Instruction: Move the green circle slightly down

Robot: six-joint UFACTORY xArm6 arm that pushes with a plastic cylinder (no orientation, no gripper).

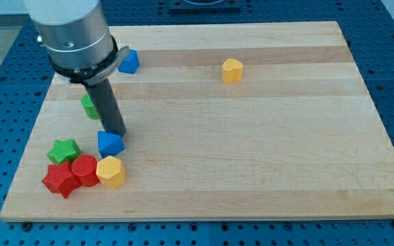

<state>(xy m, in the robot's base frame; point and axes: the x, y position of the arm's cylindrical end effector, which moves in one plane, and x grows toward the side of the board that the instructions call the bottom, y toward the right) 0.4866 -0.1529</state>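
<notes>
While the rod leans over the left side of the wooden desk (252,150), things lie as follows, nearest the view's bottom first.

Red star: the red star block (61,180) lies lowest at the view's left, touching the red cylinder.
Red cylinder: the red round block (84,168) sits between the red star and the yellow hexagon, touching both.
Yellow hexagon: the yellow hexagon block (111,171) lies at the right end of that cluster.
Green star: the green star block (64,150) rests just above the two red ones.
Blue block: the blue angular block (110,143) sits just above the yellow hexagon.
Tip: my tip (119,132) stands at the upper right edge of that blue block, touching or nearly so.
Green circle: the green circle (88,106) lies above the cluster, half hidden behind the rod, at the tip's upper left.
Far blocks: a second blue block (128,61) lies near the top left; a second yellow block (232,70) lies well apart, top centre.
Jaws: none on this arm, so no state to tell.
</notes>
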